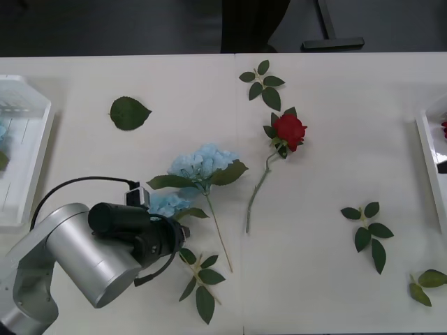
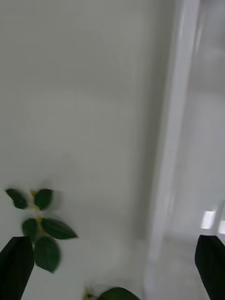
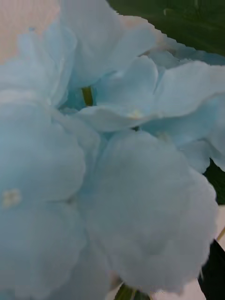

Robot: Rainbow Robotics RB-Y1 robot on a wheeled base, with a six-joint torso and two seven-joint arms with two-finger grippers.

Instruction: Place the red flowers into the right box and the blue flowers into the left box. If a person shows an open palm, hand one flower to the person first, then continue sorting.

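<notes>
The left gripper (image 1: 166, 230) sits low over the near-left part of the table (image 1: 328, 139), at the end of the silver and black left arm, pressed right against a pale blue flower head (image 1: 167, 204). In the left wrist view those blue petals (image 3: 108, 187) crowd right up to the camera; whether the fingers are spread or closed on the bloom cannot be told. Just beyond it lies a second blue flower (image 1: 202, 164), its large leaves to either side and its stem running back toward the robot. A loose leaf sprig (image 1: 201, 279) lies beside the arm.

Farther out, near the table's middle, a red flower (image 1: 288, 131) lies with its stem trailing toward the robot, well apart from the left gripper. A single big leaf (image 1: 129, 113) rests on the far-left side.

The left box (image 1: 28, 139) stands at the table's left edge with a bit of blue inside it.

The right gripper (image 2: 112, 262) hangs with its black fingers (image 2: 16, 267) spread wide, above the rim of the right box (image 2: 173, 140), with a leaf sprig (image 2: 40, 225) on the table just beside it. The right box (image 1: 429, 157) sits at the table's right edge.
</notes>
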